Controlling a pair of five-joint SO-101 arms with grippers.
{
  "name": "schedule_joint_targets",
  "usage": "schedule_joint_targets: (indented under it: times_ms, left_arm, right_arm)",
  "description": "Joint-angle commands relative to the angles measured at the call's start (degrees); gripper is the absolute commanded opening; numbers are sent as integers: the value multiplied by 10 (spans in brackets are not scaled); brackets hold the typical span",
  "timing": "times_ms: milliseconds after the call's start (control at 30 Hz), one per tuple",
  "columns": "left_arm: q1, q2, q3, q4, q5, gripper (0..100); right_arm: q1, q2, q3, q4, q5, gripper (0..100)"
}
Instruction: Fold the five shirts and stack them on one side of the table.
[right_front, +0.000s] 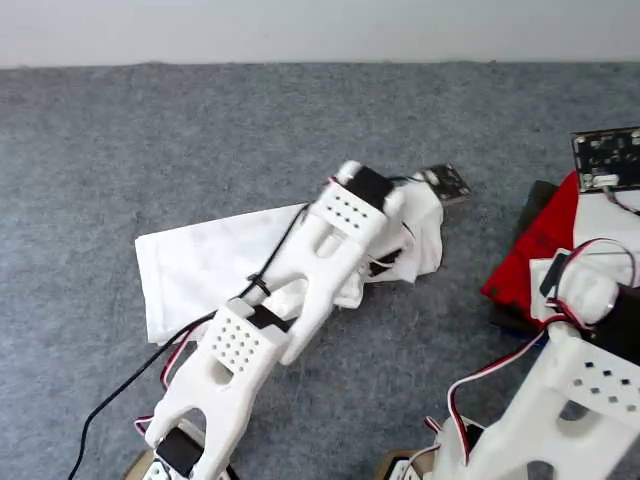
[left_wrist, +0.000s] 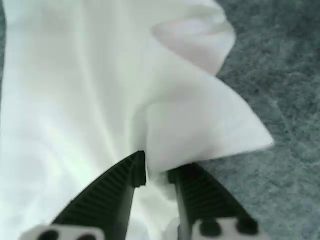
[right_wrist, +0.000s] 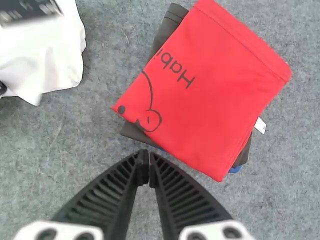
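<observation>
Left gripper is opening on the crumpled white cotton shirt at its right end.
The shirt's long axis runs left to right across frame centre; the folded red shirt lies further right, beside the right gripper, clenched and empty.

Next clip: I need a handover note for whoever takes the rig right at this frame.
Left tool: opening on a fold of the white shirt, which lies partly folded on the table.
Right tool: shut, empty, above the table near the red shirt.
Done: red shirt folded, lying on a dark garment on the right arm's side.
To do: finish the white shirt and add it to that pile. How many lie under the red one cannot be told.
</observation>
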Motion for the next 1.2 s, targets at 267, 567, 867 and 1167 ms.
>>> schedule_joint_targets:
  times_ms: [267, 567, 867, 1167]
  left_arm:
    - [-92, 0, -73, -25, 3, 179]
    - [-148, 27, -113, -45, 2, 179]
    - [-136, -9, -182, 12, 6, 175]
    - [-86, -154, 80, 7, 3, 175]
  right_arm:
    - [7, -3, -3, 22, 4, 9]
    - [7, -7, -3, 22, 4, 9]
    - [7, -8, -3, 23, 3, 9]
    - [5, -3, -2, 23, 5, 9]
